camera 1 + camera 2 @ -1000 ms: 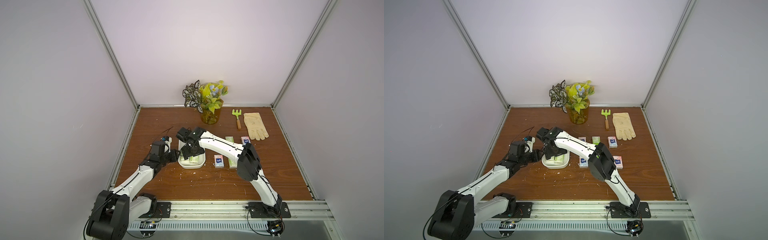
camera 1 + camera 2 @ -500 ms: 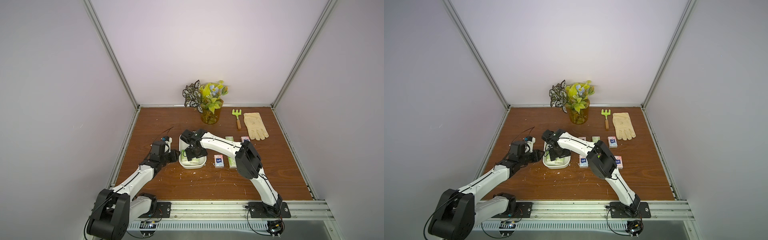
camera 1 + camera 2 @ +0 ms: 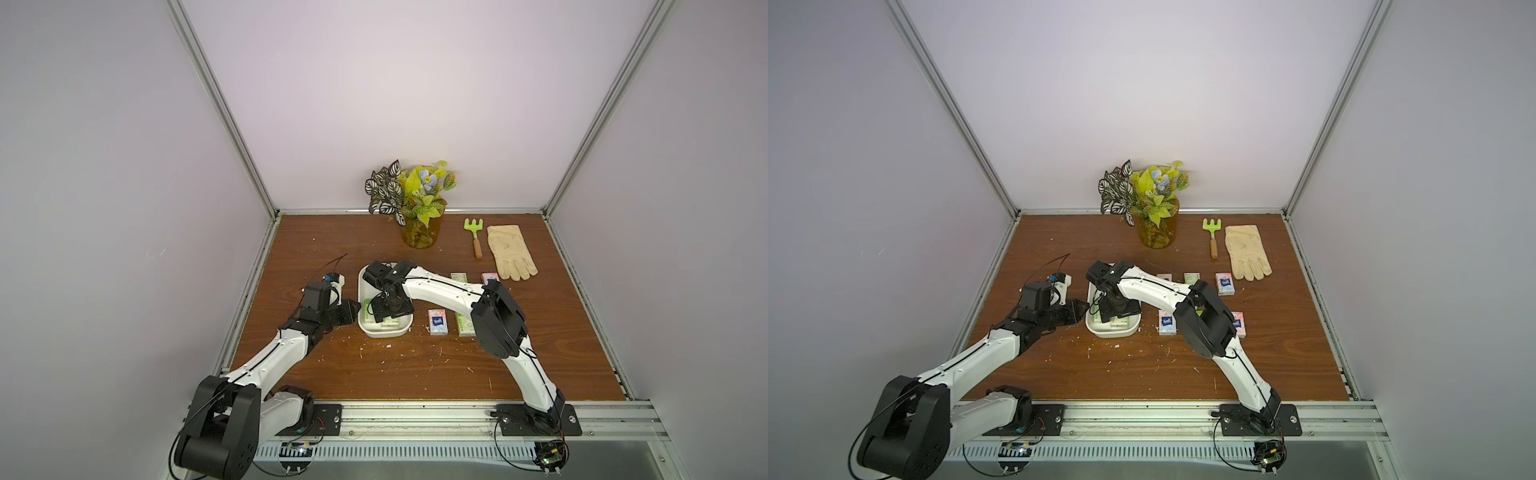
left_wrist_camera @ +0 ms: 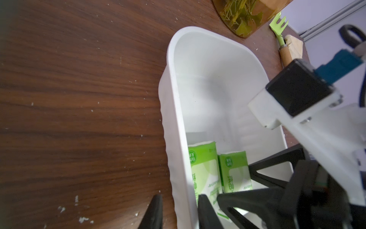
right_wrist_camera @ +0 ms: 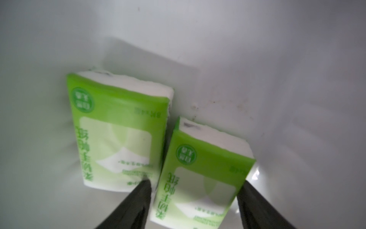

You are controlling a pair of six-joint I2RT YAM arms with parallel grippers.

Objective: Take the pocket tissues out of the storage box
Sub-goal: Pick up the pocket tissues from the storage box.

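Observation:
The white storage box [image 3: 362,286] [image 3: 1113,332] lies left of the table's middle. Two green-and-white pocket tissues [image 5: 118,134] [image 5: 206,174] lie side by side in its near end and also show in the left wrist view [image 4: 204,168]. My right gripper [image 5: 195,198] [image 3: 390,311] reaches down into the box. It is open, with one finger on each side of one green packet. My left gripper [image 4: 180,212] [image 3: 353,311] is shut on the box's left wall [image 4: 172,99], one finger inside and one outside. Several more packets [image 3: 438,328] [image 3: 1225,284] lie on the table right of the box.
A vase of plants [image 3: 419,232] stands at the back. A green hand rake [image 3: 475,237] and a pale glove [image 3: 510,253] lie at the back right. White crumbs [image 3: 386,345] dot the wooden table in front of the box.
My right gripper has dropped lower into the near end of the box and its jaws have narrowed a little. The left gripper has stayed at the box's wall.

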